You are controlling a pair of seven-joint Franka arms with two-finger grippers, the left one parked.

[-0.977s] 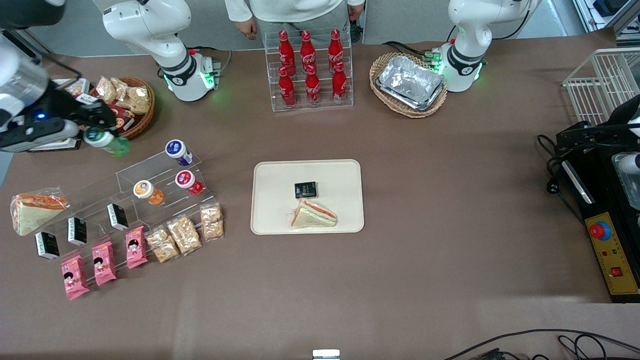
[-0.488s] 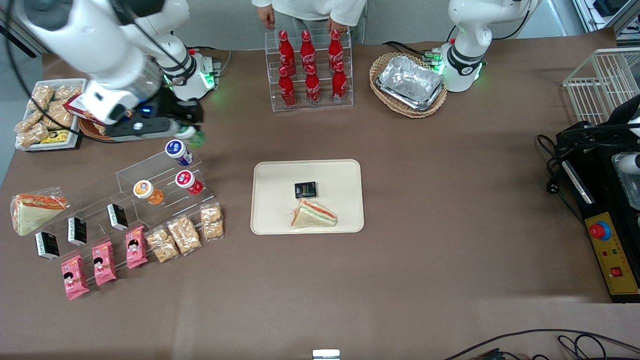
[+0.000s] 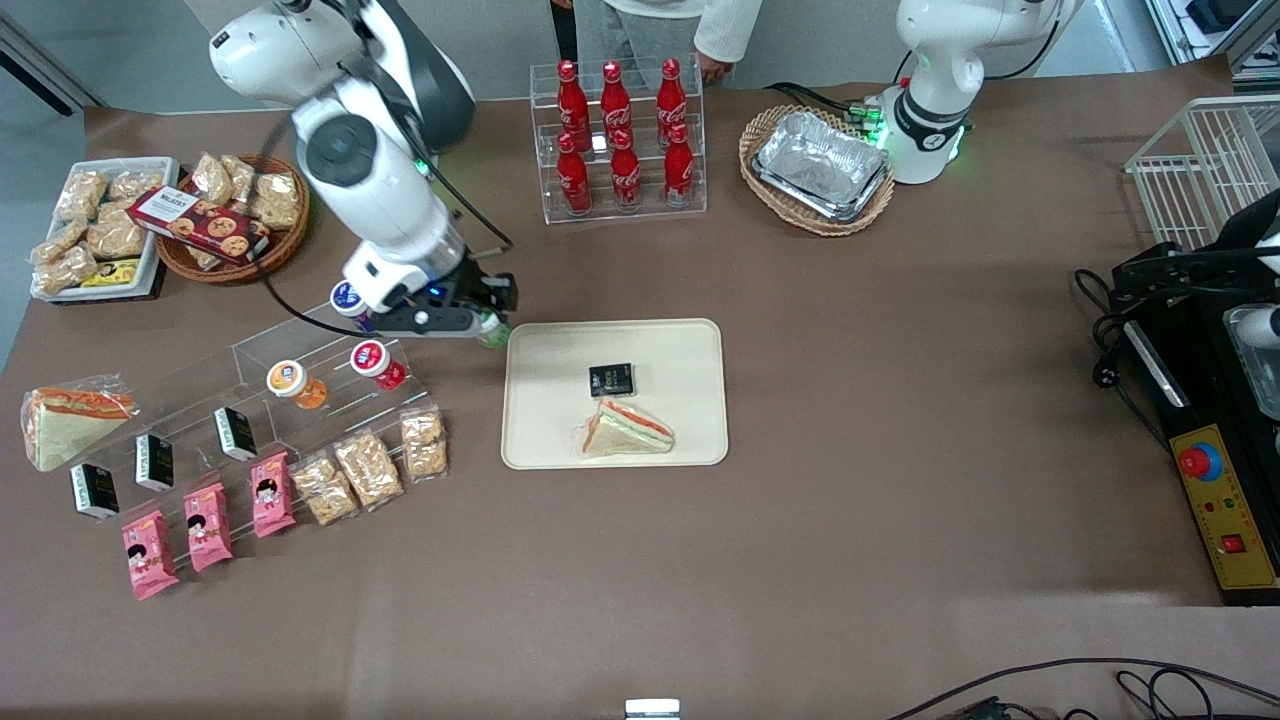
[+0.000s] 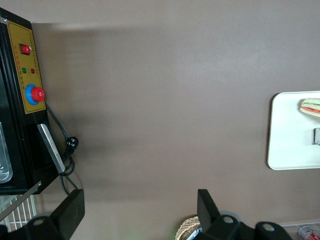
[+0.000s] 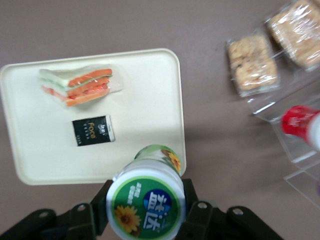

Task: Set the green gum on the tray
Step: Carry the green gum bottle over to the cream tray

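Observation:
My right gripper [image 3: 487, 322] is shut on the green gum [image 3: 493, 331], a small green bottle with a white lid and a green flower label [image 5: 146, 201]. It holds the bottle above the table just beside the tray's corner farthest from the front camera, toward the working arm's end. The cream-beige tray [image 3: 550, 350] lies mid-table and holds a wrapped sandwich [image 3: 626, 428] and a small black packet [image 3: 611, 379]. In the right wrist view the tray [image 5: 145, 95] lies just under the bottle, with the sandwich [image 5: 80, 86] and black packet [image 5: 93, 130] on it.
A clear stepped display [image 3: 300, 340] beside the gripper carries blue [image 3: 350, 299], red [image 3: 377, 363] and orange [image 3: 293, 383] bottles, black packets, pink packs and snack bags [image 3: 368, 467]. A cola rack [image 3: 620, 140], foil trays in a basket [image 3: 820, 165] and snack baskets [image 3: 230, 215] stand farther away.
My right arm has carried the green gum from above the snack baskets, past the blue bottle, to the tray's edge.

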